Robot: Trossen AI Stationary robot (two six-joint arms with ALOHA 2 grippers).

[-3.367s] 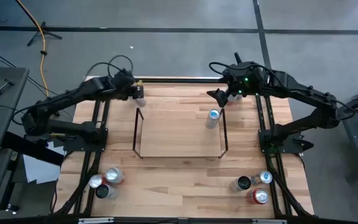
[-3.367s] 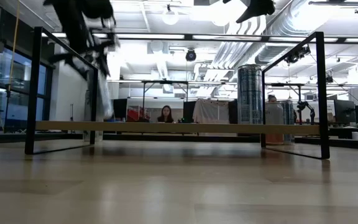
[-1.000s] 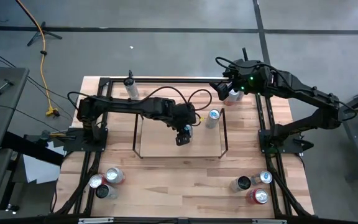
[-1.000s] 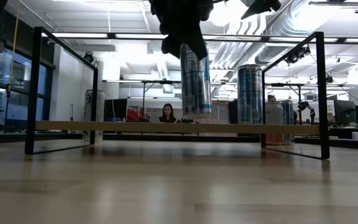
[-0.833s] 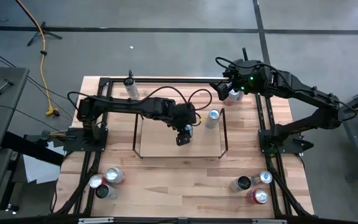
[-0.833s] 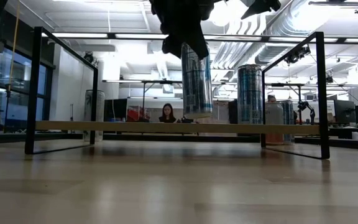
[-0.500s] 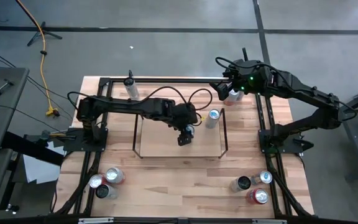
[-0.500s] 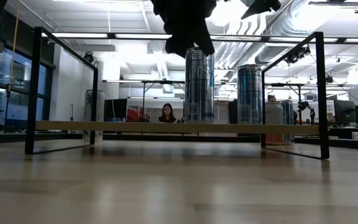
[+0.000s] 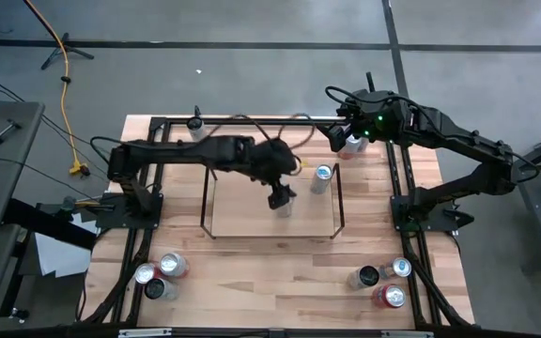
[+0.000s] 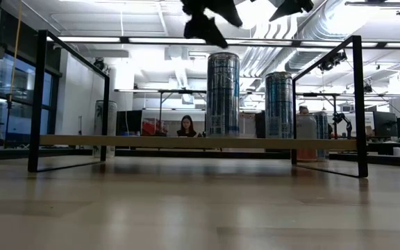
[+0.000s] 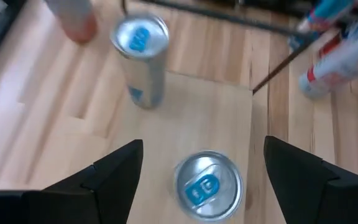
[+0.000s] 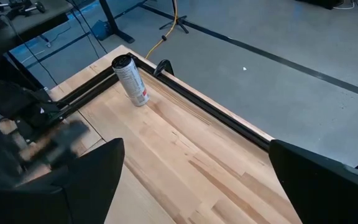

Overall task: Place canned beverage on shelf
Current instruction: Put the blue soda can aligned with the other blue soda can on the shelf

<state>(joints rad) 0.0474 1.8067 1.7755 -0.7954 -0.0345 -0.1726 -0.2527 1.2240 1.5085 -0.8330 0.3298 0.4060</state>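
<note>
The left gripper hangs spread and empty directly above the can; that can stands upright on the shelf, left of a second can; the right gripper, also spread, waits farther off at the table's far right.

left end effector: released, lifted | can: upright on shelf
</note>
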